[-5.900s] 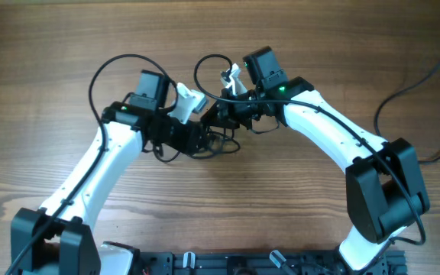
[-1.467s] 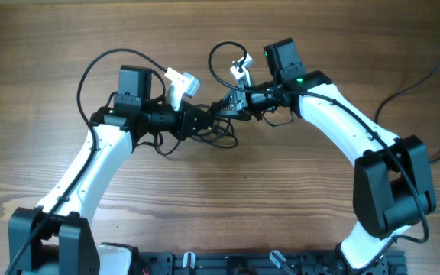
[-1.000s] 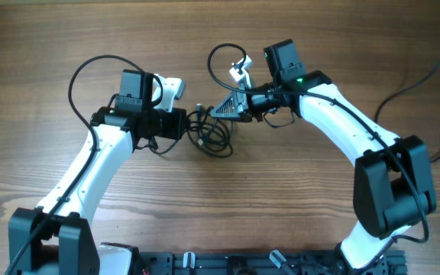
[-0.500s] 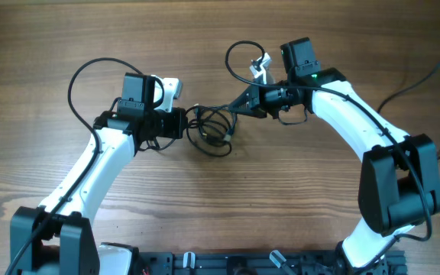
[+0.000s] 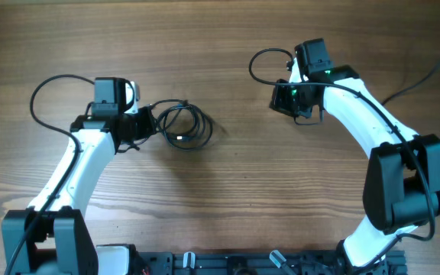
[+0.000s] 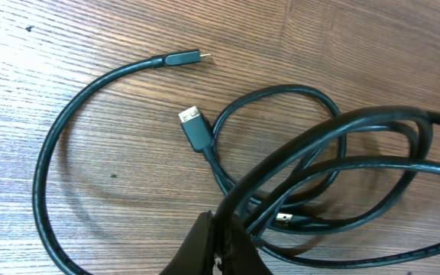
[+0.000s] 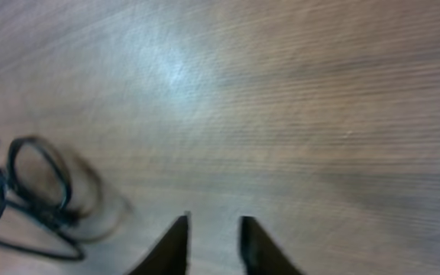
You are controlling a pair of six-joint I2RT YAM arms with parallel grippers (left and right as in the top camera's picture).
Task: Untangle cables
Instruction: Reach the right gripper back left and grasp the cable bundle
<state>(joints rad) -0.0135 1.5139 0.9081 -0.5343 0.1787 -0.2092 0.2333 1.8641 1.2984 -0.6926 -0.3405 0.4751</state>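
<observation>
Black cables (image 6: 198, 134) pinched in left pincer (image 6: 220, 229), well apart from seemingly spread right pincer (image 7: 214, 223).

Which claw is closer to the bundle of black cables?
Left. The left gripper grips the cables; the right gripper hangs open, well apart from them.

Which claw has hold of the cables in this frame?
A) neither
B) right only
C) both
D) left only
D: the left claw is pinched shut on the cables, while the right claw stands apart from them with nothing between its fingers.
</observation>
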